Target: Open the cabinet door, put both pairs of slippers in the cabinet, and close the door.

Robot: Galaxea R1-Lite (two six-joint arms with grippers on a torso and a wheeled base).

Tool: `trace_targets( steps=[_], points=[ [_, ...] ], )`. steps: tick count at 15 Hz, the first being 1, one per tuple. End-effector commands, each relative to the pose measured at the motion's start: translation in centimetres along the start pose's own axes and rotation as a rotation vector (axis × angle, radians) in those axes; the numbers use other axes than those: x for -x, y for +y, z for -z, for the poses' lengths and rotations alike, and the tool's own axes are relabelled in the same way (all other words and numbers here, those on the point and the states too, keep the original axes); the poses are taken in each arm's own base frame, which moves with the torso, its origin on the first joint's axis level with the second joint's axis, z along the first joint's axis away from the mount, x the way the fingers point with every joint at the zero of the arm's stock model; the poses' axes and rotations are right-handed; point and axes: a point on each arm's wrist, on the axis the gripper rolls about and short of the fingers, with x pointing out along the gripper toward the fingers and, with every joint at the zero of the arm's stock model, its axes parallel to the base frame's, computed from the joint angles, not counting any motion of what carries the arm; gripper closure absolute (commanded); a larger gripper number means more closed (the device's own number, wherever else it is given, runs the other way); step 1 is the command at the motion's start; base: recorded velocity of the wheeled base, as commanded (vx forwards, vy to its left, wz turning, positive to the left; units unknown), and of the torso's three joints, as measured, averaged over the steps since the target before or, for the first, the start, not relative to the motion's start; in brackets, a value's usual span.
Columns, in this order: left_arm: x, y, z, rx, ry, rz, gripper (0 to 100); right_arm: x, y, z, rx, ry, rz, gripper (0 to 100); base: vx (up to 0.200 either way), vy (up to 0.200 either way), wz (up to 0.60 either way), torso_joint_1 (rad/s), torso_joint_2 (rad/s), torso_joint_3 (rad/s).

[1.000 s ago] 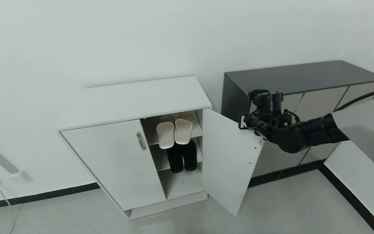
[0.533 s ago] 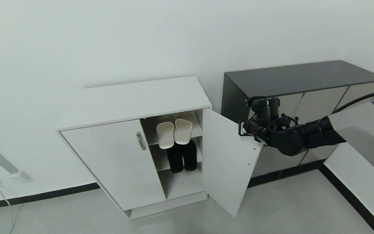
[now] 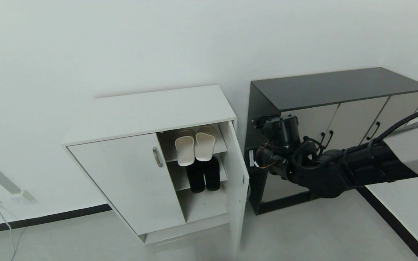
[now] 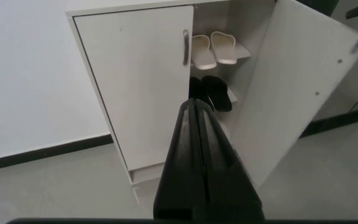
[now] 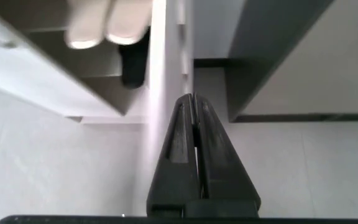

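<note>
Right gripper (image 5: 194,99): fingers pressed together, holding nothing, their tips just beside the outer face of the cabinet door (image 3: 238,170); whether they touch it cannot be told. In the head view this arm comes in from the right edge, at mid-height. Left gripper (image 4: 193,102): fingers pressed together, holding nothing, pointed at the open side of the cabinet and well apart from it. Cabinet (image 3: 151,108): white, centre of the head view, against the wall. Its right door stands partly open, seen nearly edge-on from the head. Its left door (image 3: 129,181) is closed, with a metal handle (image 3: 157,157). White slippers (image 3: 194,146): a pair side by side on the upper shelf. Black slippers (image 3: 203,175): a pair on the shelf below. The left wrist view shows the right door's inner face and both pairs; the right wrist view shows the door's thin edge with both pairs blurred behind it. Dark sideboard (image 3: 321,87): right of the cabinet in the head view.
</note>
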Motion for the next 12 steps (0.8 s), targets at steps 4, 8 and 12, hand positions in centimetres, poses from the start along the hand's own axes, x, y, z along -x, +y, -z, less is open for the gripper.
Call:
trace_targets(
  steps=[4, 8, 12],
  points=[
    [0.0, 0.0, 0.0, 0.000, 0.000, -0.002, 100, 4.1, 2.4, -0.9, 0.055, -0.059, -0.084, 100, 0.000, 0.000, 0.00, 0.000, 0.00, 0.000],
    [0.0, 0.0, 0.0, 0.000, 0.000, -0.002, 100, 4.7, 3.4, 0.2, 0.085, -0.046, -0.113, 100, 0.000, 0.000, 0.30, 0.001, 0.00, 0.000],
    [0.0, 0.0, 0.0, 0.000, 0.000, -0.002, 100, 4.7, 3.4, 0.3, 0.083, -0.049, -0.117, 100, 0.000, 0.000, 0.60, 0.001, 0.00, 0.001]
  ],
)
